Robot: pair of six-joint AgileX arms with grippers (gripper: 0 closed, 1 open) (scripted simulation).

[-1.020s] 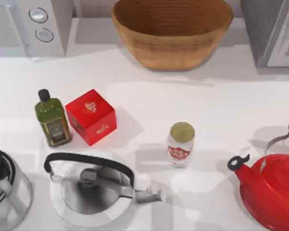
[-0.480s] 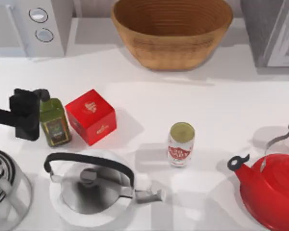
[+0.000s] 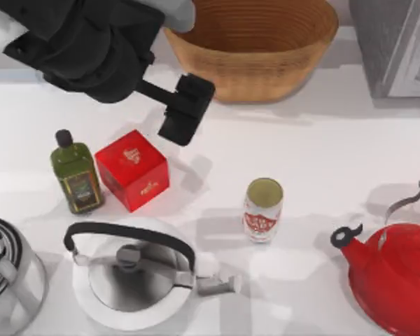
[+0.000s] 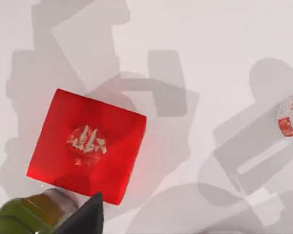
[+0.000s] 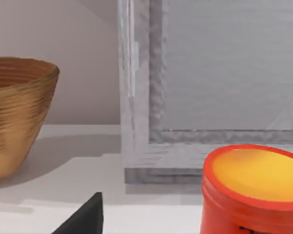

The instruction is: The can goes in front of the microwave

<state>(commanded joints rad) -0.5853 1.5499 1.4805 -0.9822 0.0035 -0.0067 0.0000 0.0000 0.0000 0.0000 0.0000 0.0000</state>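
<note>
The can [image 3: 263, 209] stands upright near the table's middle, right of the red box [image 3: 132, 169] and green oil bottle [image 3: 75, 173]. The left gripper [image 3: 185, 109] hovers above the box; whether its fingers are parted cannot be told.

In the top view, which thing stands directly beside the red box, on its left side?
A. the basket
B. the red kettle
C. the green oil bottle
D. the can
C: in the top view the green oil bottle stands right at the left side of the red box, while the can stands apart to the right.
</note>
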